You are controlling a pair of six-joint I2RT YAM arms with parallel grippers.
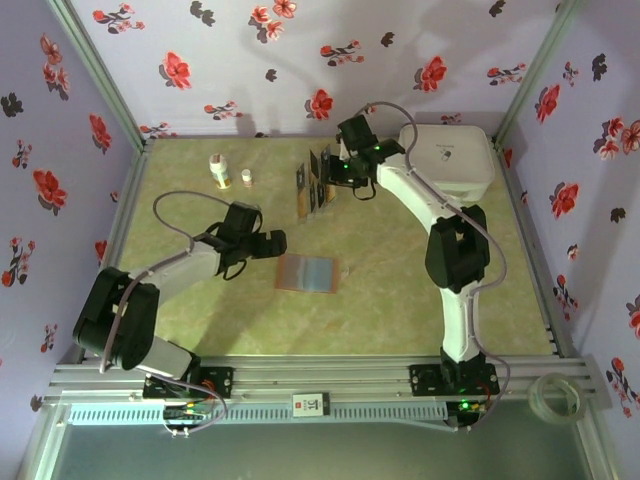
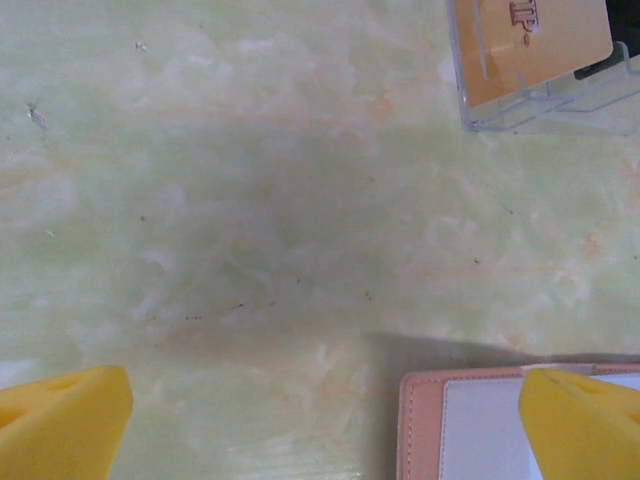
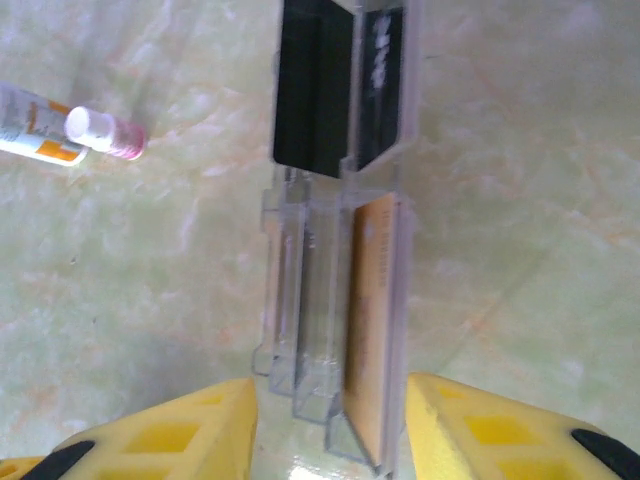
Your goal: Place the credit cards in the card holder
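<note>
Looking down from the top external view, the card holder (image 1: pixel 307 272), a flat reddish-brown leather wallet with grey-blue lining, lies opened out near the middle of the pale green marbled table (image 1: pixel 400 310). Its pockets face up so a card can slide in. The left gripper (image 1: pixel 262 245) hovers just beside its left edge, probably about to steady it. Farther back, the right gripper (image 1: pixel 338 168) reaches to the upright slotted clear-plastic rack (image 1: pixel 302 205), where the credit cards (image 1: pixel 316 186), thin dark and gold rectangles, stand on edge.

In the left wrist view, that gripper's yellow fingers (image 2: pixel 60 420) are spread wide with mostly bare table between them. A corner of the wallet lies beneath the right-hand finger.

In the right wrist view, the right gripper is only partly open and grips nothing, one finger on either side of the rack's near end. A gold card (image 3: pixel 372 320) stands in the slot between them, with black cards (image 3: pixel 315 90) farther along. This looks like lining up to pinch the gold card by its faces and lift it straight out.
</note>
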